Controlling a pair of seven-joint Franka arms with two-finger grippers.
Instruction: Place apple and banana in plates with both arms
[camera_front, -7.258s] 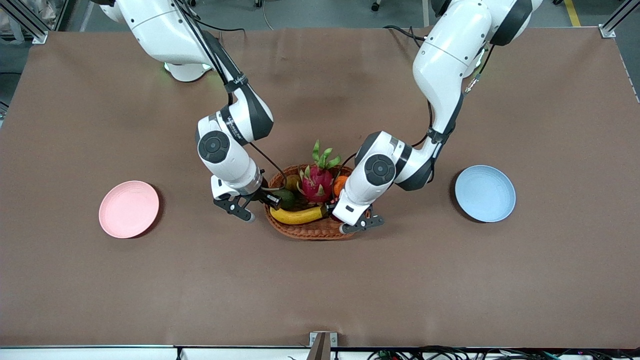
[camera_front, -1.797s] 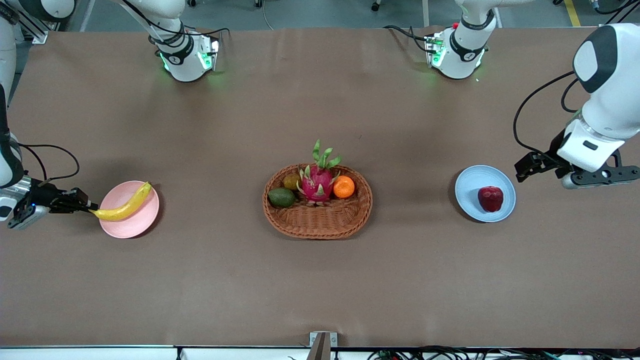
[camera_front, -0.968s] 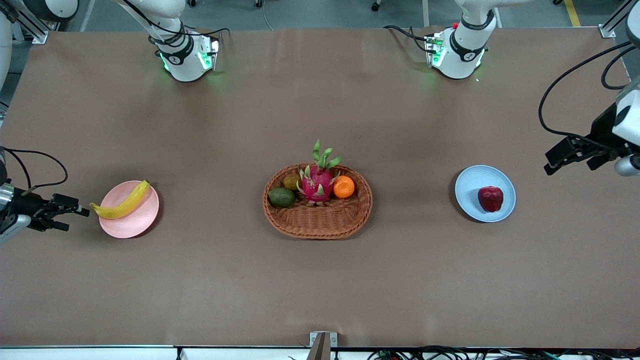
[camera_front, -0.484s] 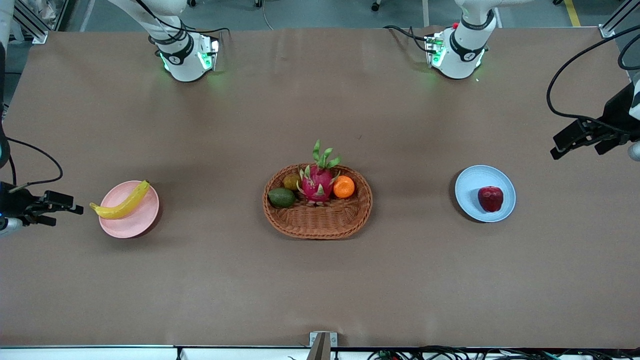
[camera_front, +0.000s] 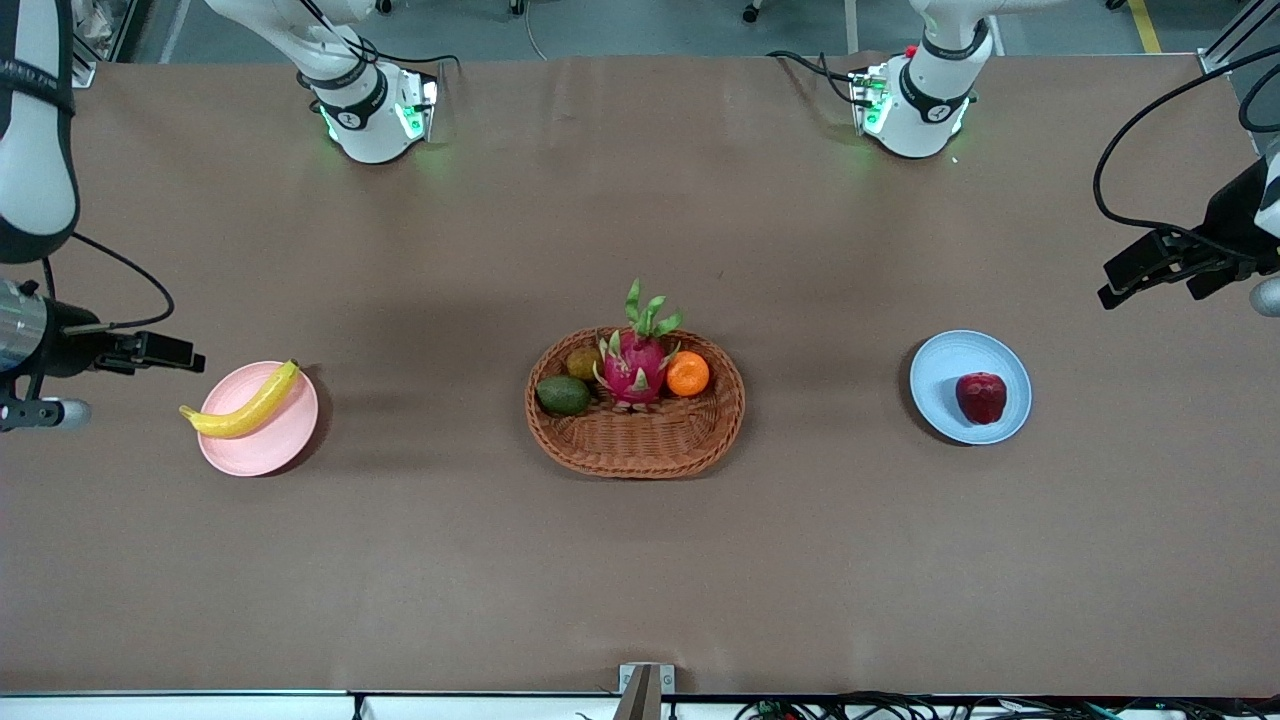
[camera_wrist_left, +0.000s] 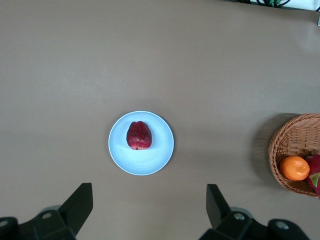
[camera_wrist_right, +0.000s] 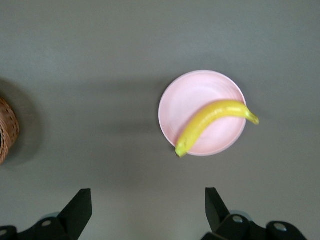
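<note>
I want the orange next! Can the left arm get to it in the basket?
Probably yes. The left gripper is open and empty, up over the table near the blue plate. The orange lies uncovered in the basket, though the dragon fruit crowds it.

You see two white arms with black joint bands, looping black cables, green lights on both bases, and matte black claw fingers (camera_wrist_left: 80, 205).
</note>
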